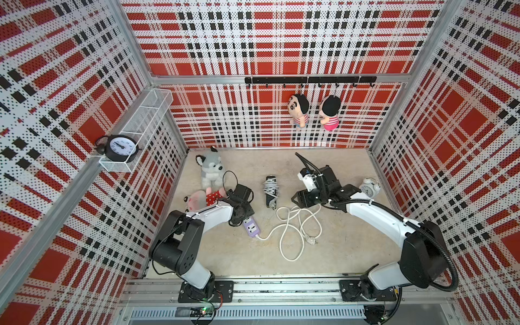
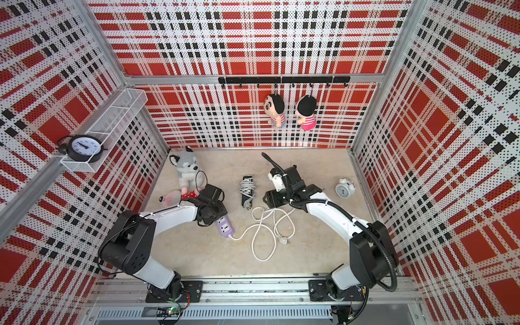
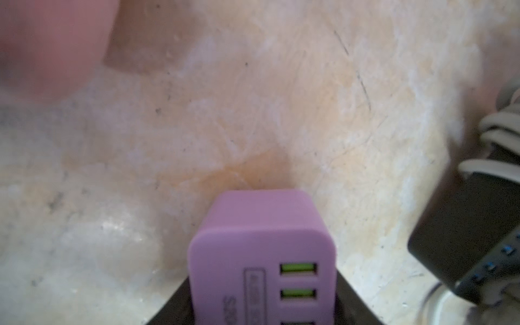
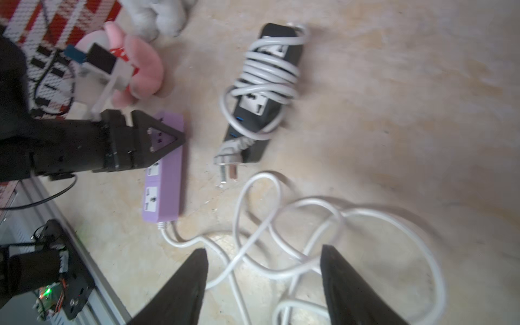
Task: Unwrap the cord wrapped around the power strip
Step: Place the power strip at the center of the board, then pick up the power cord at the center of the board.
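Cord from the purple power strip lies wholly off the strip. It is white and slack on the table, in loose loops that cross one another under and just ahead of the right pincer. Its white plug rests behind that pincer's tips, toward the arm's base. The right pincer's jaws stand wide apart with nothing between them. The strip lies flat between the jaws of the left pincer, which straddle the end away from the cord — whether they clamp it or merely flank it, I cannot tell.

By my reading this strip is done. Trouble would come from the crossings: a grab at the pile could take two strands at once, and a pull would draw the loops into a knot. If the left pincer rises without letting go, the strip drags the cord along.

Ahead of the right pincer's tips lies a black power strip, with its grey cord wound round the middle. Its grey plug is close to the nearest white loop — a sweep there could hook the two together. Nothing holds the black strip, so tugging its cord would likely spin or drag it. Behind the left pincer, a pink plush toy sits near enough to be nudged.
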You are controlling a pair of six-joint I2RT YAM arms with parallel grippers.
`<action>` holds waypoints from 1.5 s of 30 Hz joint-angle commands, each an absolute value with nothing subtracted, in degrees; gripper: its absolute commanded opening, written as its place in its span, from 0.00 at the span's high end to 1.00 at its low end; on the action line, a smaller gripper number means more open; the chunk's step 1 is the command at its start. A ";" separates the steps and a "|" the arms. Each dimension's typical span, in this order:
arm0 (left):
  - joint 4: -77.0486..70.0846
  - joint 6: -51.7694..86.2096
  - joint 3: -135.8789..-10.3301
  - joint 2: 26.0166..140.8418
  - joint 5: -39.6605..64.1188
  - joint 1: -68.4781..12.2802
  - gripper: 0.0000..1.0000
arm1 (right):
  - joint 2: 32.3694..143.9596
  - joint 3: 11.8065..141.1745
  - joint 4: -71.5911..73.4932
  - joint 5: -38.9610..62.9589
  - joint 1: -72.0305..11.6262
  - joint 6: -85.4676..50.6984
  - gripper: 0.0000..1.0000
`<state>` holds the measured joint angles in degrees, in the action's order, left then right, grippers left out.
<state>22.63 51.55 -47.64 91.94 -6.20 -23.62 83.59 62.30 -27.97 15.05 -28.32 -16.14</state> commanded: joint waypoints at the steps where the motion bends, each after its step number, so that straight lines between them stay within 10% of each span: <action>1: 30.57 48.27 -47.36 94.15 -8.51 -23.87 0.20 | 79.74 61.23 -34.53 12.18 -26.35 -19.30 0.34; 5: 32.34 46.58 -50.04 93.19 -10.12 -24.11 0.01 | 77.25 59.62 -36.72 11.63 -24.84 -21.75 0.37; 21: 42.01 29.07 -81.04 88.84 -13.21 -34.08 0.00 | 71.12 45.09 -35.44 11.58 -24.84 -34.66 0.57; 41: 29.83 26.92 -75.81 89.67 7.11 -37.01 0.26 | 81.67 40.50 -26.28 7.38 -24.84 -34.94 0.54; 45: 29.05 26.91 -75.28 89.63 7.49 -37.83 0.29 | 81.59 40.99 -25.41 6.41 -24.86 -34.22 0.73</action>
<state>30.89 27.86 -76.20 89.32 6.52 -37.01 81.78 39.75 -26.15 8.43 -24.99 -35.03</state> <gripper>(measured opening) 0.713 0.301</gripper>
